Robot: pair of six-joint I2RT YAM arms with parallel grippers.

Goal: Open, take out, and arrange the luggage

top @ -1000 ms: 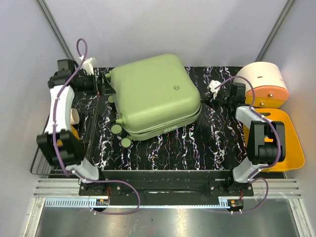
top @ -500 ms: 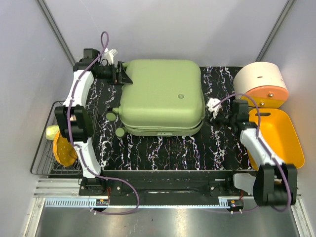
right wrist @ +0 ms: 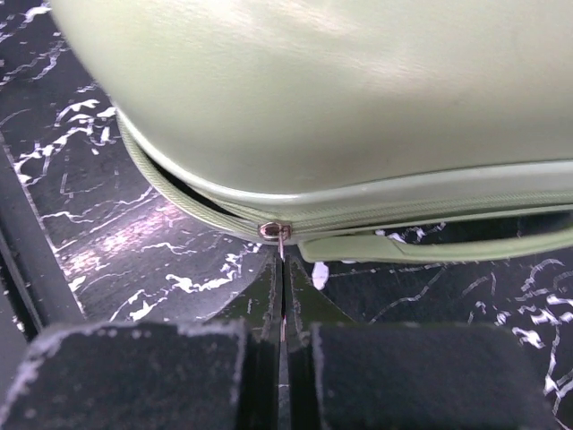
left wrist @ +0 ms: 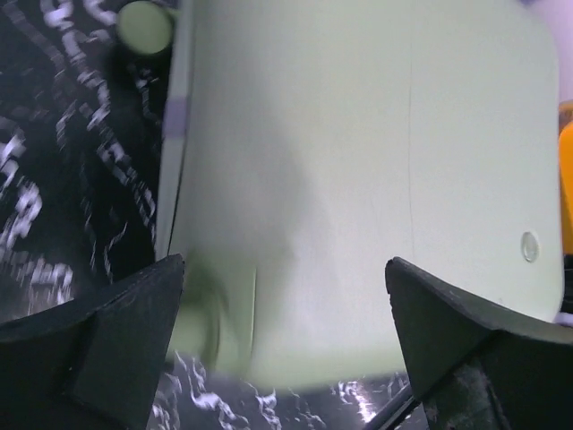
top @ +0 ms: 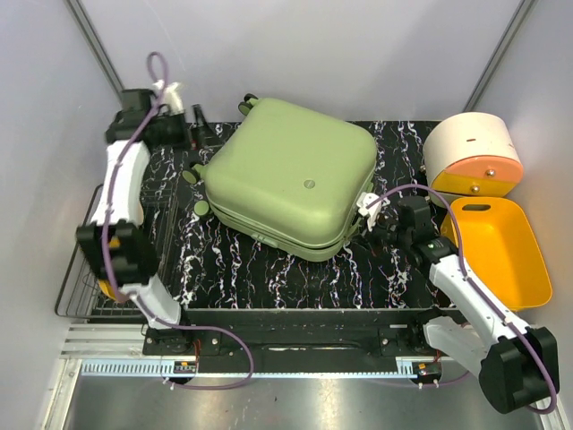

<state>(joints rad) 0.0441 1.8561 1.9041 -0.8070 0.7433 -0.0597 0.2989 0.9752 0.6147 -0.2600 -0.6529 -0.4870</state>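
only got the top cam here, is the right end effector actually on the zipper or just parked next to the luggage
observer: The right wrist view shows the right end effector shut on the zipper pull of the luggage.
operator: any of the zip open yet
observer: A dark gap shows along the seam on one side of the slider. The other side looks closed.
operator: and the left one
observer: The left end effector is open, its fingers wide apart and holding nothing.
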